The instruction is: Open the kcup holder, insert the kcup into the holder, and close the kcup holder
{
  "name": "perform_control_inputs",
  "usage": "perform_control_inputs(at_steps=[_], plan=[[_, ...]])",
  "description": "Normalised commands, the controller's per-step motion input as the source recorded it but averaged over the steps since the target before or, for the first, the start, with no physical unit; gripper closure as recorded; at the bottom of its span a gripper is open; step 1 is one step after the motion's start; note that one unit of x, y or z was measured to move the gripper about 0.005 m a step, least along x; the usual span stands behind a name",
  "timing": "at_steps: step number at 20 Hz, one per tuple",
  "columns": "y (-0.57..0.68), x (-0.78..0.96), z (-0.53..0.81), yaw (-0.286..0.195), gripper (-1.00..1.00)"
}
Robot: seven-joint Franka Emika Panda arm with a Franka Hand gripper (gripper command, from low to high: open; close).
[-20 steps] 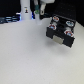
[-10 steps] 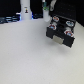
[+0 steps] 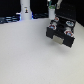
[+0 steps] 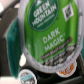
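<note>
1. One tall white bottle-like object [image 3: 25, 9] stands at the exterior view's far left, well apart from the kcup holder [image 3: 60, 31].
2. Drawer tray slid out, round pod slots showing.
3. Wrist view: the kcup [image 4: 49, 31], green "Dark Magic" lid, fills the frame; gripper opening cannot be told.

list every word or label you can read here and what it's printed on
"GREEN MOUNTAIN" on the green lid of the kcup, wrist view.
"DARK MAGIC" lower on the same lid.
Smaller print under both, and the square code on the lid, are too blurred to read.
The exterior view shows no readable text on the kcup holder or the white bottle.
</note>
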Motion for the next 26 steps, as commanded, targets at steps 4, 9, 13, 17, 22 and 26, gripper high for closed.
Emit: perform_control_inputs(at_steps=[4, 9, 13, 17, 22, 26], plan=[[0.58, 0.12, 0.03, 0.031, 1.00], [0.23, 0.08, -0.01, 0.012, 1.00], [0.16, 0.21, -0.01, 0.007, 1.00], [0.15, 0.22, 0.02, -0.007, 1.00], [0.09, 0.14, 0.03, -0.006, 1.00], [0.07, 0.11, 0.02, -0.002, 1.00]])
